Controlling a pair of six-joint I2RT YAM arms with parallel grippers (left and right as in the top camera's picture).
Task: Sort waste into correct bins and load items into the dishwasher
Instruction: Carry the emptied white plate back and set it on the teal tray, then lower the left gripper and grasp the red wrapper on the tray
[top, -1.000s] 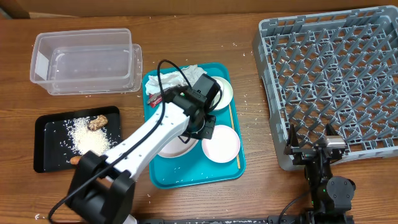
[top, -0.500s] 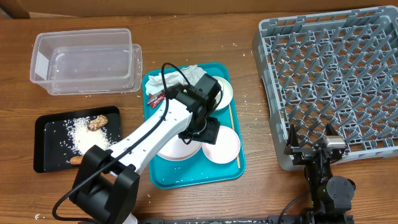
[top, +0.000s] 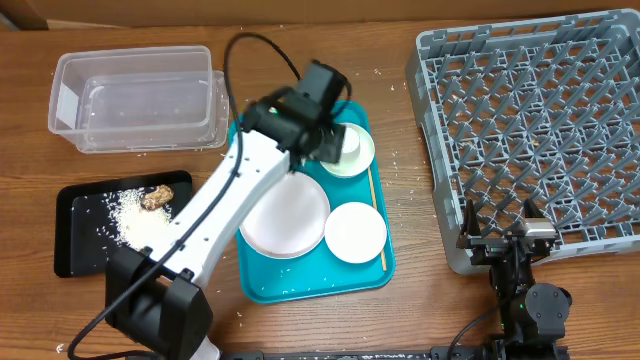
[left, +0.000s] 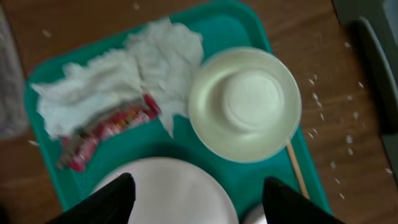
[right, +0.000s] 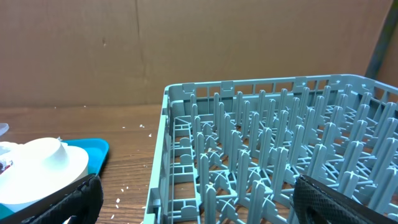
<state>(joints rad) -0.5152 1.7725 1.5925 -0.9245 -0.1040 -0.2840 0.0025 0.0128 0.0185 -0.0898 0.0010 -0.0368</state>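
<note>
While the left gripper (left: 198, 184) hovers above the teal tray (top: 300, 282), its two fingers stand wide apart with nothing between them. Below it, crumpled white napkins (left: 124, 81) lie at the far left corner of the tray, and the red wrapper (left: 106, 127) rests against their near edge. Beside the napkins, a pale saucer (left: 208, 121) carries a small white cup (left: 252, 99), bottom up. A large pale pink plate (top: 285, 215) and a smaller white plate (top: 355, 232) lie flat on the near half of the tray, just beside each other. A thin wooden stick (top: 378, 225) lies along the tray's right edge.

The black tray (top: 75, 250), left of the teal tray, holds scattered white grains (top: 135, 220) and a brown food bit (top: 155, 197). The grey dish rack (top: 540, 110) stands well to the right, with no dishes in it. The right gripper (right: 196, 186) sits at the rack's near edge, jaws fully spread and empty.
</note>
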